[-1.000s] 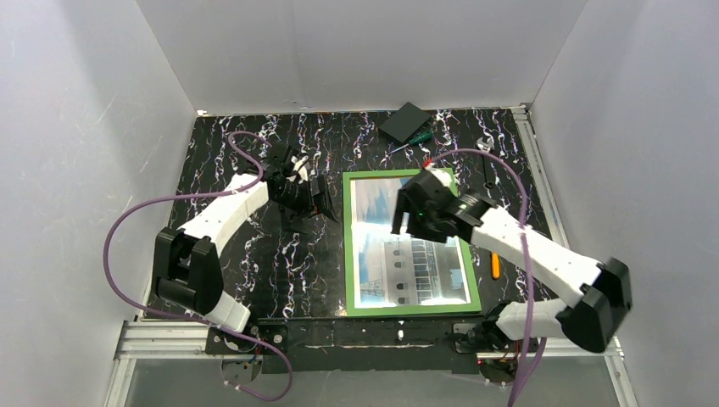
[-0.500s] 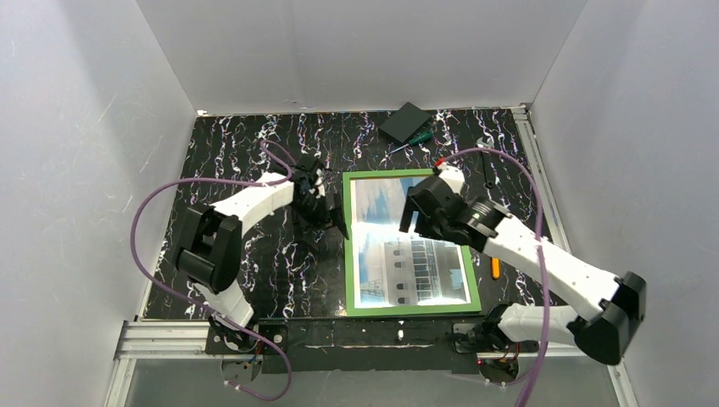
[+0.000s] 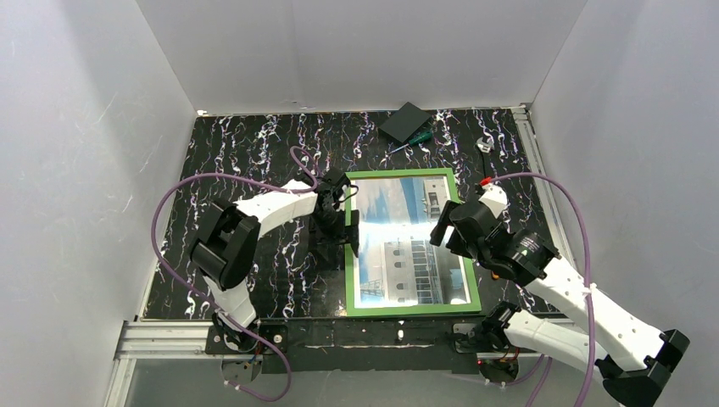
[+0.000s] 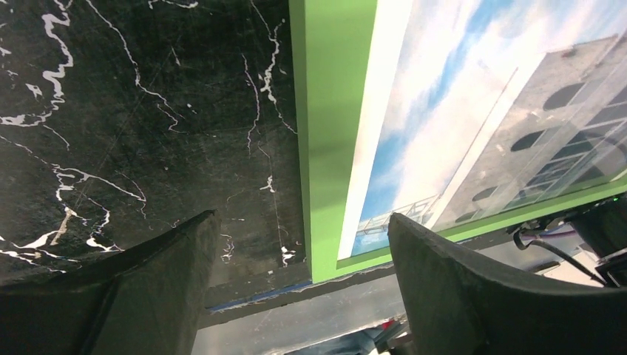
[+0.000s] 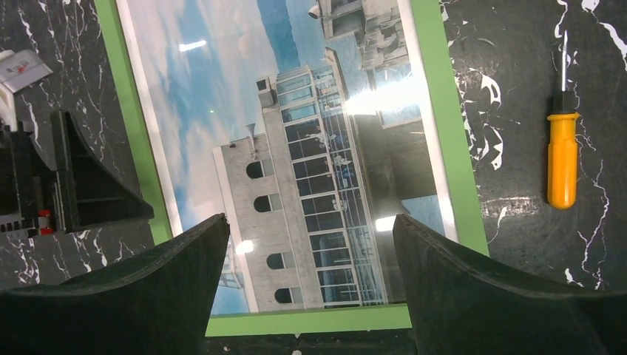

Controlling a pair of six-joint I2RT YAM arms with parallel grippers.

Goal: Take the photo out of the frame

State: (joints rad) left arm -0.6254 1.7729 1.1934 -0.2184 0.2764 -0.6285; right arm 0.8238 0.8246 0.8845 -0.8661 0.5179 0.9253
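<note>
The bright-green frame [image 3: 348, 280] lies flat on the black marbled table with the photo [image 3: 405, 254] of a white building and blue sky inside it. My left gripper [image 3: 346, 227] is at the frame's left rail [image 4: 325, 148]. It is open, one finger [image 4: 148, 281] over the table and the other finger [image 4: 480, 296] over the photo [image 4: 458, 111], gripping nothing. My right gripper [image 3: 442, 222] hovers open above the photo's right half. In the right wrist view the building print [image 5: 296, 148] and the near rail of the frame [image 5: 310, 319] show between its jaws [image 5: 310, 218].
An orange screwdriver [image 5: 562, 159] lies on the table just right of the frame. At the back are a small black box [image 3: 405, 121], a green-handled screwdriver [image 3: 413, 139] and a small silver piece [image 3: 483, 144]. White walls enclose the table on three sides.
My left gripper has swung right from the bare table to the frame's left rail. My right gripper has drawn back from the photo's middle toward its right side.
</note>
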